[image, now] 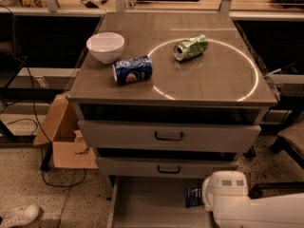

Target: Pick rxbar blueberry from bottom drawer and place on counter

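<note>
The bottom drawer [142, 201] is pulled open at the foot of the grey cabinet. The rxbar blueberry [193, 197], a small dark-blue wrapper with pale lettering, is at the drawer's right side. My gripper [203, 199] is at the end of the white arm that reaches in from the lower right. It is right against the bar and mostly hidden behind the white wrist housing [224, 190]. The counter [209, 75] with its thin white circle is above, well away from the gripper.
On the counter stand a white bowl [105, 46], a dented blue Pepsi can [132, 70] and a green can [191, 47] lying inside the circle. The two upper drawers [168, 137] are shut. A cardboard box [66, 137] stands on the floor at the left.
</note>
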You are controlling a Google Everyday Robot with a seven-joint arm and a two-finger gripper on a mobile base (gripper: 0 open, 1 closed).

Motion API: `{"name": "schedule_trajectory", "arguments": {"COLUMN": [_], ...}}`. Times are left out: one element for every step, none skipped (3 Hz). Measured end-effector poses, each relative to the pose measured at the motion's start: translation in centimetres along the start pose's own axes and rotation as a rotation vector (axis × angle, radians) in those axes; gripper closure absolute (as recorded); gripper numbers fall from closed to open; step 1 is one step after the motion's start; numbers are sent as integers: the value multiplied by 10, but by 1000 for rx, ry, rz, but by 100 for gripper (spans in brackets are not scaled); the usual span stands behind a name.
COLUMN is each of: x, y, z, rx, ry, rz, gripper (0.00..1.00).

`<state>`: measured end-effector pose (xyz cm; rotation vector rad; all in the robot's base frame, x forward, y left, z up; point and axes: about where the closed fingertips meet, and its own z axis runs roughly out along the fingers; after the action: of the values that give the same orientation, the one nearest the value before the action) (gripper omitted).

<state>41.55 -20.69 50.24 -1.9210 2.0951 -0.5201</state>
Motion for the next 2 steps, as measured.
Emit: {"name": "schedule_trajectory", "arguments": {"x": [-10,-2], "y": [1,-24], "z": [1,-9], "rx": [-2,29], "ry": [-37,-12], "rz": [-6,16], "gripper": [100,100]}}
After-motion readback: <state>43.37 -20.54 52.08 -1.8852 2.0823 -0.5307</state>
